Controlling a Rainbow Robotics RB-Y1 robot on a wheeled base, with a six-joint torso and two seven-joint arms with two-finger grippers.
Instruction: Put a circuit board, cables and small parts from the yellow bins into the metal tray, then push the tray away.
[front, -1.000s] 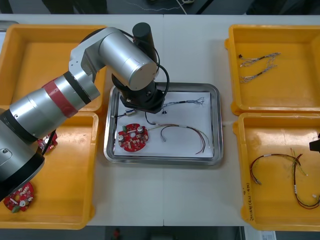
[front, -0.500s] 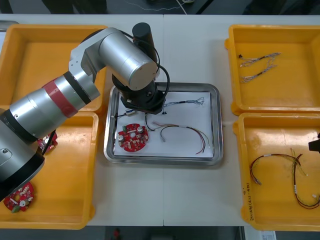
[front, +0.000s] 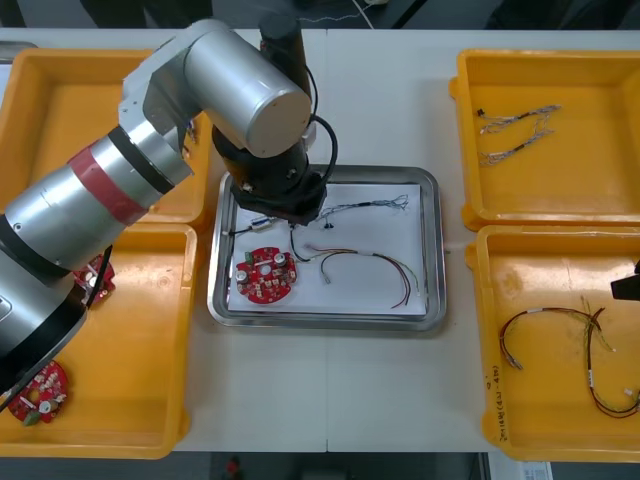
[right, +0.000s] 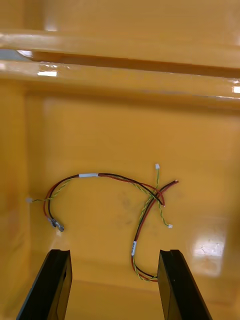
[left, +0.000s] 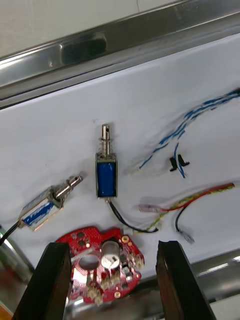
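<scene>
Lying on the white inside of the metal tray (front: 325, 320), a small metal part (left: 106, 172) has a blue body and a shiny pin. Its long axis runs from the left gripper (left: 112, 246) toward the tray's rim, pin outward. A second part (left: 47, 206) slants beside it. The round red circuit board (left: 102, 265) lies just beside them, between the 2 spread, empty fingers. The right gripper (right: 115, 252), likewise released, hangs over red and yellow cables (right: 115, 187) in a yellow bin (front: 475, 340) on the light table (front: 320, 400).
</scene>
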